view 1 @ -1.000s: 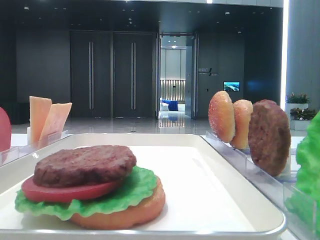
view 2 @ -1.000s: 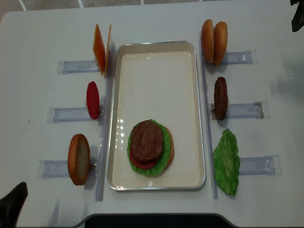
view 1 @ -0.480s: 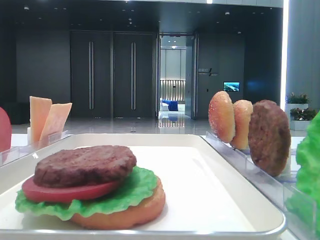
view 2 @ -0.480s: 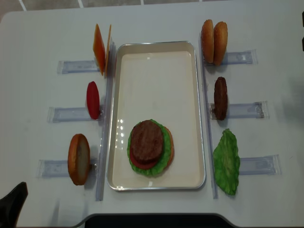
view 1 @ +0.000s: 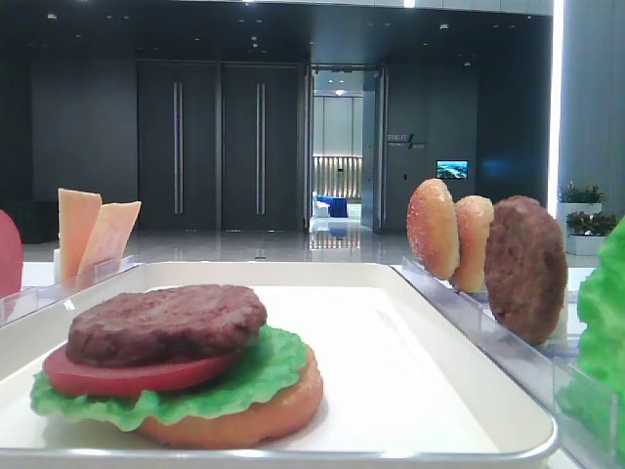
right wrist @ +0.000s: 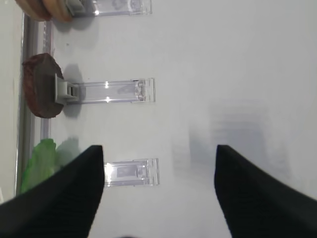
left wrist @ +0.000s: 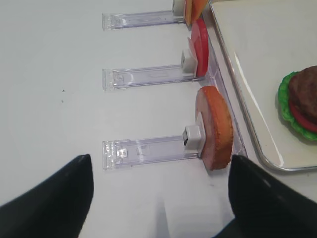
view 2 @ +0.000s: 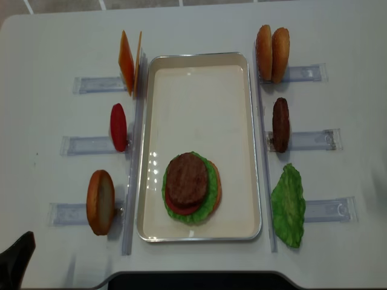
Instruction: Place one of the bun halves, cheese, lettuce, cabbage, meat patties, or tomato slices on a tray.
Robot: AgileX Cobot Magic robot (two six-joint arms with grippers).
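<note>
A dim lobby with dark doors lay behind the tray (view 1: pixel 410 322), where a meat patty (view 1: pixel 166 322) topped tomato, lettuce and a bun half. From the right wrist, the right gripper (right wrist: pixel 158 193) stood partly open and empty over bare table. From the left wrist, the left gripper (left wrist: pixel 158 198) gaped empty near a racked bun half (left wrist: pixel 215 126). Overhead, cheese (view 2: pixel 129 62) waited racked; the top bun remained unplaced.
</note>
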